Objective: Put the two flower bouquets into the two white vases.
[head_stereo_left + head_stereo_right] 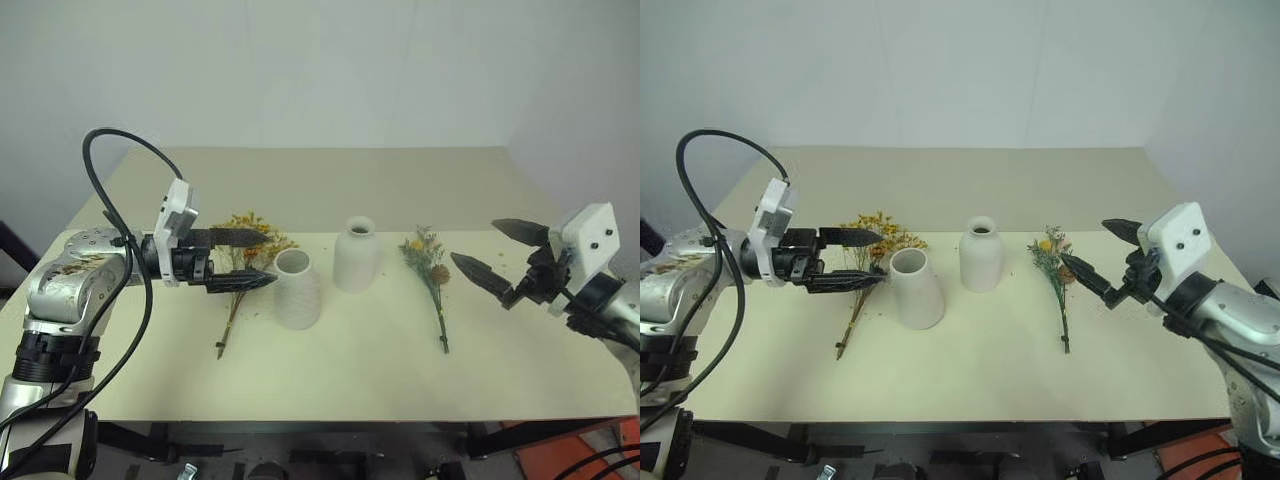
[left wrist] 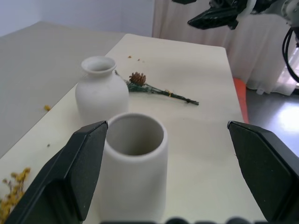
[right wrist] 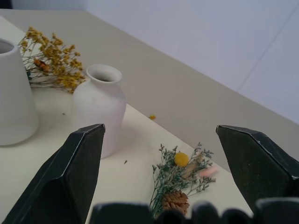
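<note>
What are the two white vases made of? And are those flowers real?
The ribbed vase and the bottle-shaped vase look like matte ceramic: chalky white, no shine, thick rims. It could be plaster; looks alone can't settle it. The yellow bouquet and the green-sprigged bouquet seem to be real dried plants: thin stiff stems, faded colours, a brown cone.

The left gripper [image 1: 245, 260] points roughly level toward the right, its two black fingers spread wide. The right gripper [image 1: 492, 252] points inward, seemingly level, fingers equally wide apart and empty.
</note>
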